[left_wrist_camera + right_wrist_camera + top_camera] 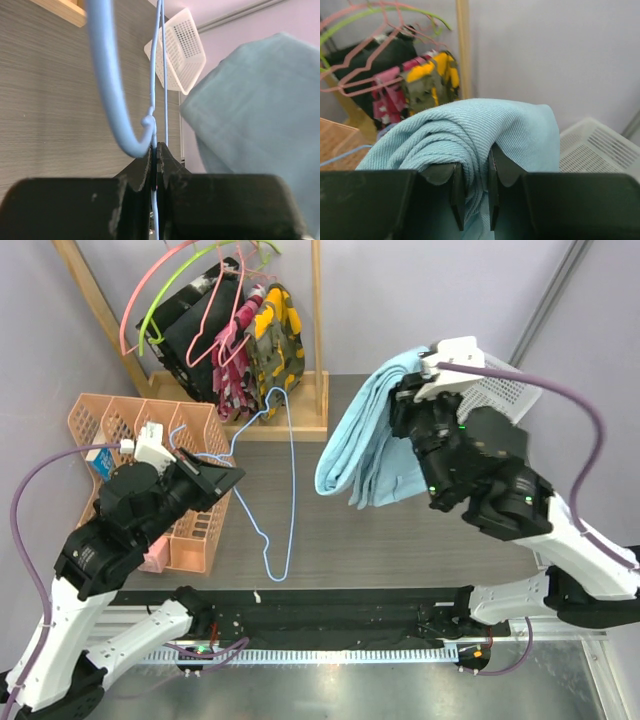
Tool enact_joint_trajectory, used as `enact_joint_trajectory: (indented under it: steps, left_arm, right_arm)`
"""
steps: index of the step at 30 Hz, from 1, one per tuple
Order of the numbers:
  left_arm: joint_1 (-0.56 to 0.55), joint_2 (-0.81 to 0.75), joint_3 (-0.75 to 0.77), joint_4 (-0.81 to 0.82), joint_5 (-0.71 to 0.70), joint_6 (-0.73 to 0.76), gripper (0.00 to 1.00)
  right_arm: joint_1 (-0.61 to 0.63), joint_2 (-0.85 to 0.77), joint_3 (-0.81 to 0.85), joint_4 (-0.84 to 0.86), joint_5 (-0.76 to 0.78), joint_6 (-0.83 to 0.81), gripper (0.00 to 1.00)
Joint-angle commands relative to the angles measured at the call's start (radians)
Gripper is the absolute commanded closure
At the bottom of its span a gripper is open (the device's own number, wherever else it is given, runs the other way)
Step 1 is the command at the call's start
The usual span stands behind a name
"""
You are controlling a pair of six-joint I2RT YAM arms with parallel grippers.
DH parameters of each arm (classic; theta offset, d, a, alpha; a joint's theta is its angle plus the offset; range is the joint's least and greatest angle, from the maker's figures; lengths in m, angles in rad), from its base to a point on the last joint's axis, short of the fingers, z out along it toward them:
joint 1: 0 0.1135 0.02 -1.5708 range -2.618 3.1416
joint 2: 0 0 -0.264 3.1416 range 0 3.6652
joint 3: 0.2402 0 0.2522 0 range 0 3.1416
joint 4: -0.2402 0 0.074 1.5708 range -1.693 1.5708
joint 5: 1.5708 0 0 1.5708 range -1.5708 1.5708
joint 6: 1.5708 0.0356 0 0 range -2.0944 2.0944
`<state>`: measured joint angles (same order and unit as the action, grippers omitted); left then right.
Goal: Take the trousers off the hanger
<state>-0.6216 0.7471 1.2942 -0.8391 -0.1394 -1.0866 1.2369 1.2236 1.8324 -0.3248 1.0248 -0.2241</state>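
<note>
Sky-blue trousers (pixel 365 445), folded and bunched, hang aloft at right, apart from the bare light-blue wire hanger (pixel 293 490).

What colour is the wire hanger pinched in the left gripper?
Light blue, plain with no pattern. The hanger shows best in the left wrist view.

Top cam is looking down the table (pixel 400 530) from behind the bases. Wrist cams are sitting close: left on the hanger (pixel 107 90), right on the trousers (pixel 470 130), both sharing the white basket (pixel 182 47).
</note>
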Motion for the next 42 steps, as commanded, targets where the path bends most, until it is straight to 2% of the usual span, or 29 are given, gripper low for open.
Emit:
enact_joint_trajectory:
  steps: [1,2,3,6,11,12,13,16,20,26,29,34,35,42]
  left_arm:
    - [-0.001,-0.025,0.036,0.017,0.023,0.027,1.00]
    - [-0.001,-0.035,0.034,0.012,0.023,0.027,1.00]
    - [-0.001,-0.037,0.034,0.009,0.027,0.027,1.00]
    - [-0.001,-0.048,0.036,0.000,0.032,0.028,1.00]
    - [-0.001,-0.048,0.050,-0.005,0.046,0.047,1.00]
    - [-0.001,-0.045,0.050,-0.005,0.050,0.050,1.00]
    - [-0.001,-0.045,0.050,-0.005,0.053,0.056,1.00]
    - [0.000,-0.031,0.050,0.003,0.069,0.076,1.00]
    - [0.000,0.001,0.050,-0.001,0.075,0.099,1.00]
    - [-0.001,0.035,0.025,0.025,0.116,0.108,1.00]
    - [0.000,0.086,0.059,-0.003,0.133,0.160,1.00]
    - [0.000,0.159,0.151,-0.058,0.133,0.260,1.00]
    - [0.000,0.176,0.157,-0.061,0.133,0.267,1.00]
    - [0.025,0.210,0.157,-0.061,0.201,0.292,1.00]
  right_arm:
    - [-0.135,-0.021,-0.064,0.058,0.029,0.092,0.99]
    - [-0.173,-0.016,-0.055,0.031,-0.015,0.154,0.99]
    - [-0.254,-0.006,-0.047,-0.014,-0.035,0.175,0.99]
    - [-0.362,0.057,-0.003,-0.072,-0.084,0.200,0.99]
    - [-0.658,0.137,0.031,-0.077,-0.221,0.218,0.99]
    - [-0.703,0.146,0.037,-0.079,-0.300,0.244,0.99]
    - [-0.809,0.157,0.044,-0.074,-0.342,0.262,0.99]
    - [-0.989,0.189,0.030,-0.017,-0.495,0.304,0.99]
    - [-1.160,0.238,0.015,0.108,-0.643,0.356,0.99]
    - [-1.303,0.304,-0.065,0.360,-0.798,0.321,0.99]
    - [-1.386,0.369,-0.073,0.439,-0.882,0.336,0.99]
    - [-1.461,0.468,-0.052,0.506,-1.012,0.312,0.99]
    - [-1.470,0.494,-0.048,0.530,-1.081,0.319,0.99]
    - [-1.547,0.576,-0.028,0.553,-1.146,0.279,0.99]
